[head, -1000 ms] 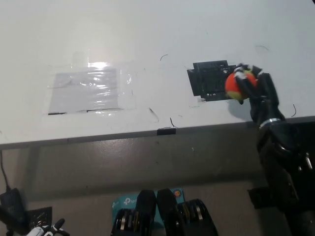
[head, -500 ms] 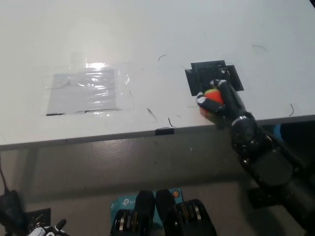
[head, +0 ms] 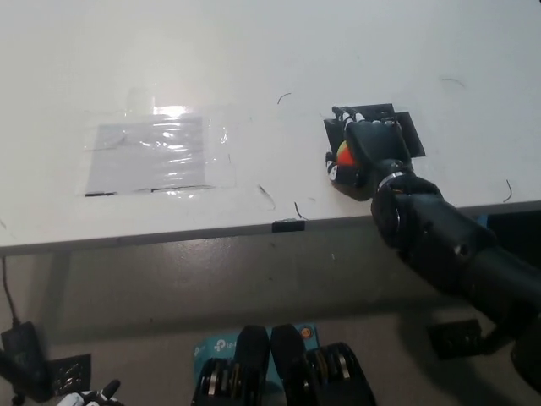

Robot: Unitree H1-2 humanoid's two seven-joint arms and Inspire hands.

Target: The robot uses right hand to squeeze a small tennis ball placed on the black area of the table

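I see a white desk [head: 254, 59] filling the upper frame, its front edge running across the middle. A shiny clear plastic sheet [head: 156, 152] lies left of centre, and the black patch [head: 397, 127] sits right of centre. Below the edge is grey floor with a teal box [head: 215, 348] at bottom centre. My right hand [head: 365, 156] rests over the patch's left part, fingers [head: 355, 128] opened out round the ball [head: 344, 154], which shows orange and yellow between them. My left hand [head: 89, 396] barely peeks in at bottom left; I cannot tell its state.
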